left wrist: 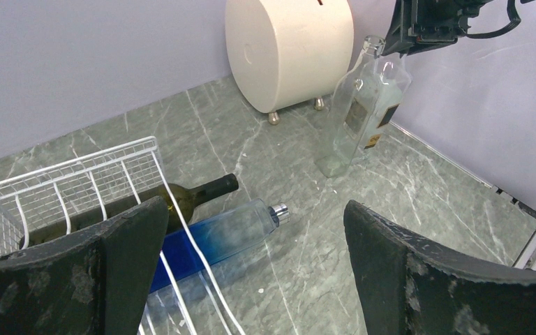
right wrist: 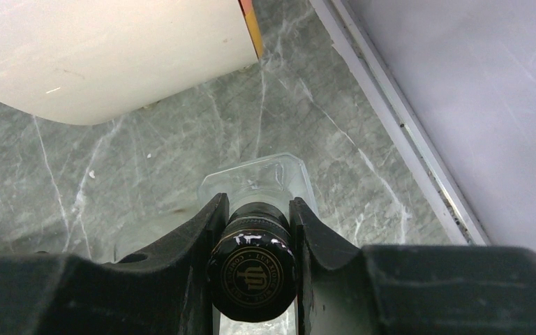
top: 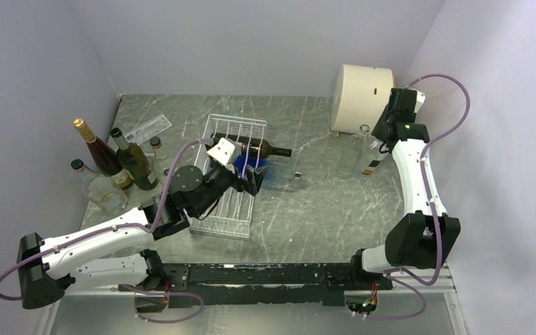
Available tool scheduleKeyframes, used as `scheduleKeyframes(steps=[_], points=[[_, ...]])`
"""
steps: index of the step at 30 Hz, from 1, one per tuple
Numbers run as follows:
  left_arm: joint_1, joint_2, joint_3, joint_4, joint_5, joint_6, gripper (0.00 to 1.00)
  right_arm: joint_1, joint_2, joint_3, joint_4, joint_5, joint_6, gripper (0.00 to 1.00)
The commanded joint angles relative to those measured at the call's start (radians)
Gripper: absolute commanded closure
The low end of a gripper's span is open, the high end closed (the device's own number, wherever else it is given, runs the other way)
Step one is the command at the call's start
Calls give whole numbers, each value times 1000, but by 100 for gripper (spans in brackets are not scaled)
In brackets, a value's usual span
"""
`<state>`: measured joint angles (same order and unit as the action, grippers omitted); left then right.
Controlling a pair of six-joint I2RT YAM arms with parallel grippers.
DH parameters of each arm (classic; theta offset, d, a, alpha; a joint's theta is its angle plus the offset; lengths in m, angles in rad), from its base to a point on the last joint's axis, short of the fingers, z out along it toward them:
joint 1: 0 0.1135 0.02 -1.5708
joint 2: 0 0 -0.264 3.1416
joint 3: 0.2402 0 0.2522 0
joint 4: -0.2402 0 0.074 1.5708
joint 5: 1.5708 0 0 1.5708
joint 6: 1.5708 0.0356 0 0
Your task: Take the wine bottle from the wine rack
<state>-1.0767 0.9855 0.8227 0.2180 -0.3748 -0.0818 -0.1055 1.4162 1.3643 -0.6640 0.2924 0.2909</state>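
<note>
The white wire wine rack (top: 225, 209) lies mid-table. A dark green wine bottle (top: 269, 148) lies across its far end, neck poking out to the right. A blue glass bottle (top: 264, 172) lies beside it, partly over the rack's right edge. My left gripper (top: 248, 183) is open and empty above the rack. Its view shows the rack (left wrist: 63, 174), the green bottle (left wrist: 188, 195) and the blue bottle (left wrist: 237, 230) by the left finger (left wrist: 129, 244). My right gripper (top: 382, 134) is shut on the black cap (right wrist: 254, 276) of a clear bottle (top: 370, 159), which tilts with its base on the table.
A cream cylindrical drum (top: 361, 89) stands at the back right, close to the clear bottle (left wrist: 359, 112). Several upright bottles (top: 122, 162) stand at the left near the wall. A clear flat packet (top: 148, 129) lies at the back left. The blue bottle's silver cap lies right of the rack.
</note>
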Motion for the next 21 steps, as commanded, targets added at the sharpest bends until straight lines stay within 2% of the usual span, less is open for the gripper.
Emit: scheduleKeyframes(steps=[1,5,8,11,16,19,21], points=[[0,-8,11,14,-4,18,1,-4,-43,12,45,-41,24,57],[0,-10,11,14,-20,32,1,-4,-70,10,37,-36,16,36],[0,-12,8,19,-26,40,1,-4,-89,12,30,-39,25,24],[0,-3,10,16,-33,44,1,-4,-115,21,28,-47,38,19],[0,10,10,15,-35,48,1,-3,-201,36,44,-100,49,16],[0,17,10,14,-36,49,1,-5,-285,16,111,-226,37,15],[0,21,11,14,-40,52,1,-2,-337,-10,174,-368,22,15]])
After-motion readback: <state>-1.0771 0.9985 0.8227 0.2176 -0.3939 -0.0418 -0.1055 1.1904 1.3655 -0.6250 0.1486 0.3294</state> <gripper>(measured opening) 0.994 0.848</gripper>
